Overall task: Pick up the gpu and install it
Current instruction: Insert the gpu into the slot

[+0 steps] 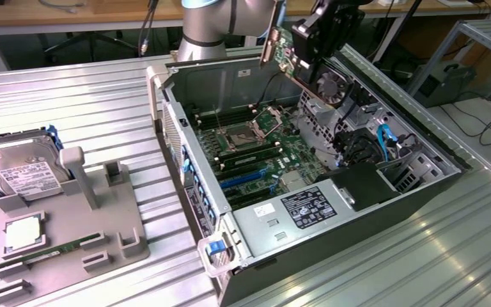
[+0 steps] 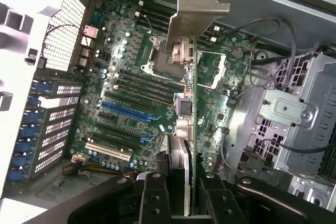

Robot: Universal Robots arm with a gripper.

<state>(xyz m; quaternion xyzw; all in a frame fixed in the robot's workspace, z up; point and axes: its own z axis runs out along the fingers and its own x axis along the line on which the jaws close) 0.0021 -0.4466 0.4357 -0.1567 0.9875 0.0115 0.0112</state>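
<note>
Gripper (image 1: pixel 318 38) is clamped on the gpu (image 1: pixel 327 83), narrow grip, and holds it in the air above the open computer case (image 1: pixel 416 192), toward the case's far end. The card is tilted. The silver bracket (image 1: pixel 268 38) is on the card's far-left end.

Wrist view: gpu (image 2: pixel 190 129) is edge-on between the black fingers (image 2: pixel 152 198), with the bracket (image 2: pixel 198 9) at its outer end. It hangs over the motherboard (image 2: pixel 131 77), not touching it and not seated in any slot. The blue slot (image 2: pixel 126 111) lies off to one side.

On the exterior view's left, a grey tray (image 1: pixel 100 243) on the metal table (image 1: pixel 75 102) holds a hard drive (image 1: pixel 20 173) and a memory stick (image 1: pixel 54 251).
</note>
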